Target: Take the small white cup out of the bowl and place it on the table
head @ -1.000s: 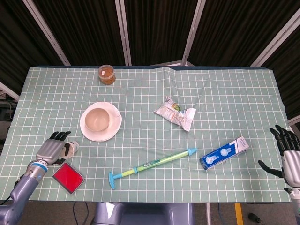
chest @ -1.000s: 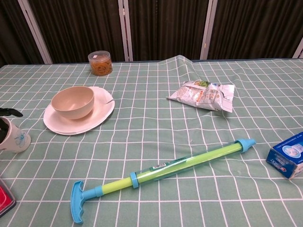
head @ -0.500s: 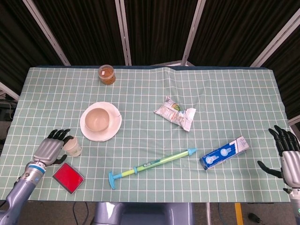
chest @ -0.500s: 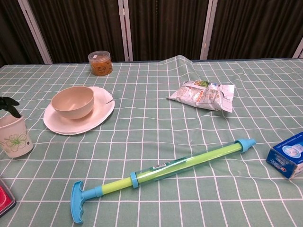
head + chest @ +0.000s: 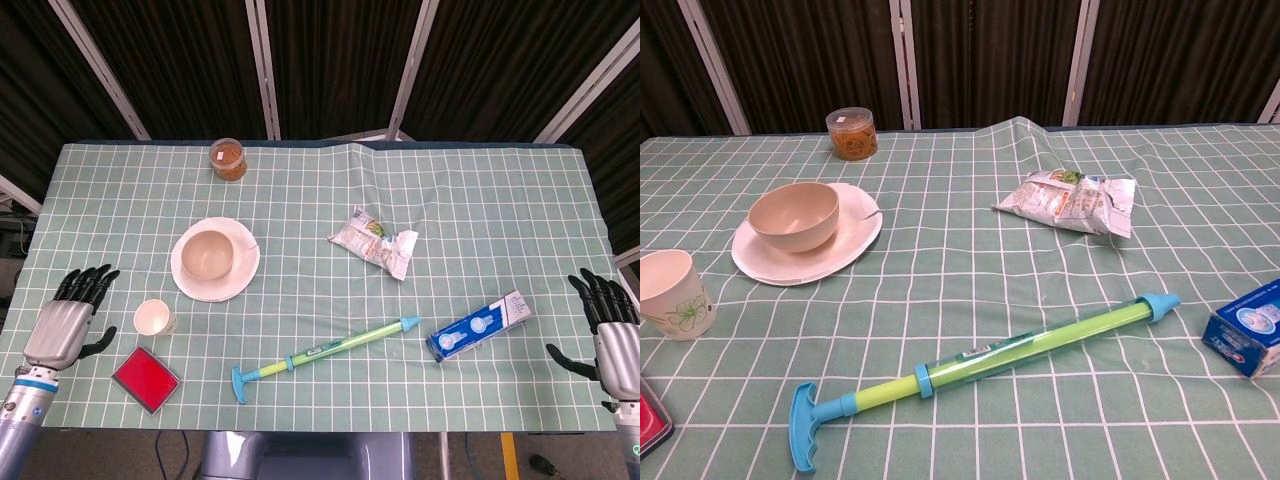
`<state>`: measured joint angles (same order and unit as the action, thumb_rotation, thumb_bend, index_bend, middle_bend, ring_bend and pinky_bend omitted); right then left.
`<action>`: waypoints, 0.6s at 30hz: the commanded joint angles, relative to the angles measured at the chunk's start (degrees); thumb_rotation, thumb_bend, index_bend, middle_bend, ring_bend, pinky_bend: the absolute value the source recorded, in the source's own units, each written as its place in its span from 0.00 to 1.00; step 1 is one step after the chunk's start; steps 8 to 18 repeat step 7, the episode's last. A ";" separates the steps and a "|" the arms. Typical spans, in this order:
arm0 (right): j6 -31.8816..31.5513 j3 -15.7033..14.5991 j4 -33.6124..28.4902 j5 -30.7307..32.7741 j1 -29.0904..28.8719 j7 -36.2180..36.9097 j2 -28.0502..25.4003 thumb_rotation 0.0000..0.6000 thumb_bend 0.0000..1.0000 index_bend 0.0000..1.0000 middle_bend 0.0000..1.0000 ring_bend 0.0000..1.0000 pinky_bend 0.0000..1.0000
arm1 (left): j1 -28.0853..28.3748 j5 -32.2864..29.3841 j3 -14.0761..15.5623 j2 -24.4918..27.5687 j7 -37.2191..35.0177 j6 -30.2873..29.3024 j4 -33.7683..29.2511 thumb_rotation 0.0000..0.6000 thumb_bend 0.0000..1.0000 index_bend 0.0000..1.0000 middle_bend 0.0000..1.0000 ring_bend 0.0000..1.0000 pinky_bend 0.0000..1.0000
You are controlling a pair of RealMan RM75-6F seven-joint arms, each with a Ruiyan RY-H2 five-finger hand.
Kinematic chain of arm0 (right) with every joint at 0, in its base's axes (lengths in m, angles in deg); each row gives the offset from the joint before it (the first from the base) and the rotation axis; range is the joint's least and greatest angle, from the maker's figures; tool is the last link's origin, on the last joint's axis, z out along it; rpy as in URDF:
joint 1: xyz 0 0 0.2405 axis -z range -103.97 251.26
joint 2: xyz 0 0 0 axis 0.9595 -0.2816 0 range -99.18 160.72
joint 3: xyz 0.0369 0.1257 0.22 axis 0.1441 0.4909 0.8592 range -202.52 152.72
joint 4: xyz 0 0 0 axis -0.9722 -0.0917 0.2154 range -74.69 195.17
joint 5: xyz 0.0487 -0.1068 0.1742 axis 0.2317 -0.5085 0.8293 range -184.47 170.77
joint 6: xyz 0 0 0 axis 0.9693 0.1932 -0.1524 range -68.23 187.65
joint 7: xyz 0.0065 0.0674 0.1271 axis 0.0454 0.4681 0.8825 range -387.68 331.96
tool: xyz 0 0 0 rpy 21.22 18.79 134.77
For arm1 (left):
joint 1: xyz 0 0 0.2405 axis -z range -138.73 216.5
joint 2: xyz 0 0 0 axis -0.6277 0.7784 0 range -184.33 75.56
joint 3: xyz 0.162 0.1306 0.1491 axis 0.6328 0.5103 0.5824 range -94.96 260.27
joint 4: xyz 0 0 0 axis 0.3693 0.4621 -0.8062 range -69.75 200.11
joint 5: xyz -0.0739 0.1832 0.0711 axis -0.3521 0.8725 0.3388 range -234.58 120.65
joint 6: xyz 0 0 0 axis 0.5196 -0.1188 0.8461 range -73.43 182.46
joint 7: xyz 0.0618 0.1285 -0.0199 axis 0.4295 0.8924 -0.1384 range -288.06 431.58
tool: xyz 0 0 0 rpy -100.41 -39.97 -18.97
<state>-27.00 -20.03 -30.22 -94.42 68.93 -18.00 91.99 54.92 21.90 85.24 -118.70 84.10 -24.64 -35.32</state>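
Small white cup [image 5: 155,317] set upright on the table [image 5: 480,230], outside the bowl [image 5: 208,254].

The cup is seen at the lower left of the head view and at the left edge of the chest view [image 5: 674,294], mouth open upward, with a pale green flower print on its side. It is placed on the green checked cloth, below and left of the bowl, apart from it. The bowl, cream-coloured and round, is seen upright with nothing in it, left of centre in both views [image 5: 793,215].
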 commanded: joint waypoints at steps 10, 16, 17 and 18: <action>-0.30 -0.31 0.44 -1.12 -0.26 -1.81 0.81 1.00 0.09 0.07 0.00 0.00 0.00 | -9.85 8.08 -0.19 -4.74 -0.70 -16.35 7.07 1.00 0.21 0.00 0.00 0.00 0.00; -0.30 -0.31 0.44 -1.12 -0.26 -1.81 0.81 1.00 0.09 0.07 0.00 0.00 0.00 | -9.85 8.08 -0.19 -4.74 -0.70 -16.35 7.07 1.00 0.21 0.00 0.00 0.00 0.00; -0.30 -0.31 0.44 -1.12 -0.26 -1.81 0.81 1.00 0.09 0.07 0.00 0.00 0.00 | -9.85 8.08 -0.19 -4.74 -0.70 -16.35 7.07 1.00 0.21 0.00 0.00 0.00 0.00; -0.30 -0.31 0.44 -1.12 -0.26 -1.81 0.81 1.00 0.09 0.07 0.00 0.00 0.00 | -9.85 8.08 -0.19 -4.74 -0.70 -16.35 7.07 1.00 0.21 0.00 0.00 0.00 0.00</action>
